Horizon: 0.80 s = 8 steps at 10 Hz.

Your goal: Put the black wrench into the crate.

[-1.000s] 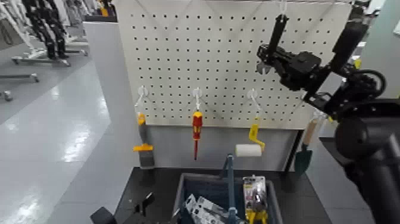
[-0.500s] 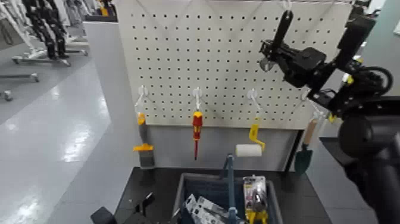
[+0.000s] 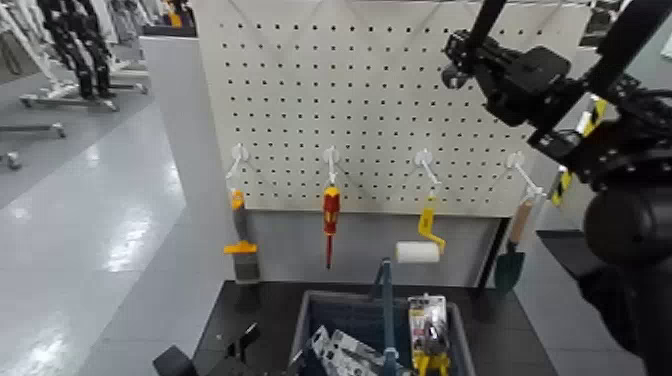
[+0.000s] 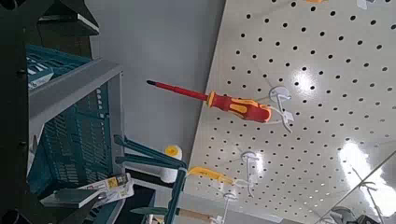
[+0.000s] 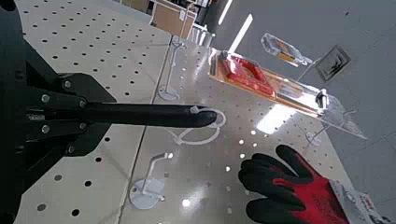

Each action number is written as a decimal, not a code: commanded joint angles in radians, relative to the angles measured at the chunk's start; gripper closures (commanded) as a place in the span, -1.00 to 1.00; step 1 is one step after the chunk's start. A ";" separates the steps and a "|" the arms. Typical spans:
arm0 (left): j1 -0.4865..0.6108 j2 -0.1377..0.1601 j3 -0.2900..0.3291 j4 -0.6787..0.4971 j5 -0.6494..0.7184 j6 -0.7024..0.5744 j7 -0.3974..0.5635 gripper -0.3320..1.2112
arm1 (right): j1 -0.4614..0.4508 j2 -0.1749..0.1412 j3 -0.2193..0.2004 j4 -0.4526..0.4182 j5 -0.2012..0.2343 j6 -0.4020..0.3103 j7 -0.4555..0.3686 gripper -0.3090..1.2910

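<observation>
High at pegboard (image 3: 400, 100), right claw (image 3: 470, 45) grips black wrench (image 3: 487, 18); right wrist view alone shows handle tip; left claw open beside crate.

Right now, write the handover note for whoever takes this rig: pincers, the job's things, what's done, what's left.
Right pincer: raised high in front of the pegboard, shut on the black wrench, which points upward near the board's top edge.
Left pincer: open, low beside the crate.
Crate: on the dark table below the board, holding packaged tools; its central handle bar stands upright.
Done: wrench gripped, apparently clear of its hook.
Left: carry the wrench down to the crate, release it inside, beside the handle bar.
</observation>
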 commanded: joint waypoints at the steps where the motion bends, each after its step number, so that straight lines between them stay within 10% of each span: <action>1: 0.002 0.002 -0.001 -0.002 0.000 0.002 -0.001 -0.46 | 0.099 0.031 -0.006 -0.091 -0.001 0.032 -0.034 0.92; 8: 0.006 0.005 -0.006 -0.005 0.006 0.009 -0.004 -0.46 | 0.421 0.090 -0.070 -0.135 -0.023 0.270 -0.140 0.91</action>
